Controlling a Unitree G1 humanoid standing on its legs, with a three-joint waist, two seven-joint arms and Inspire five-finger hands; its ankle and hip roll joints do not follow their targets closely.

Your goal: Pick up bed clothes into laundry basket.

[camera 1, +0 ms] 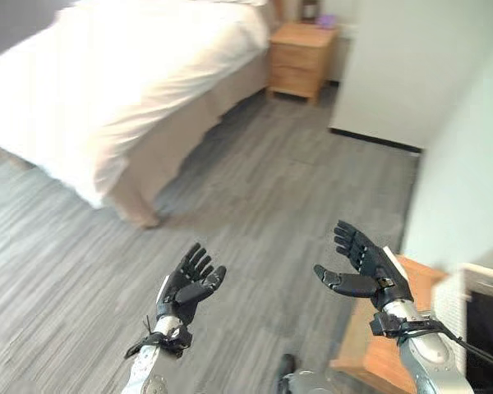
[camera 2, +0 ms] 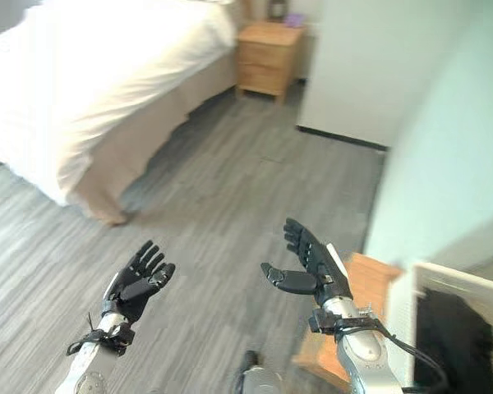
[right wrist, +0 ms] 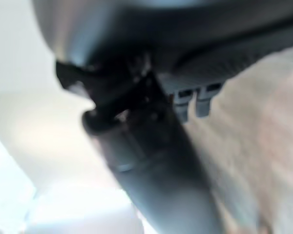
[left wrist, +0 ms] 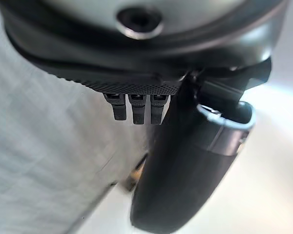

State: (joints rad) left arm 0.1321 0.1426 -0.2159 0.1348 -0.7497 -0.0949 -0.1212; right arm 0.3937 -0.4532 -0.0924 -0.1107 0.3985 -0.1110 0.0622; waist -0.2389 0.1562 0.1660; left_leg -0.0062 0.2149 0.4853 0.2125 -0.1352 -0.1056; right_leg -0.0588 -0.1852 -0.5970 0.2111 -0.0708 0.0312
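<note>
White bedding on the bed (camera 1: 123,74) lies well apart from left hand (camera 1: 187,287) and right hand (camera 1: 363,267), fingers spread, empty; risk: missed reach.

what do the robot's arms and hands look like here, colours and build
Both arms are silver-grey with smooth rounded shells near the wrist. The left hand and right hand are matte black, with jointed fingers and a thumb each. Dark collars and fittings ring each wrist, and a black cable runs off the right forearm. The wrist views show a finely textured black patch on the palm.
</note>
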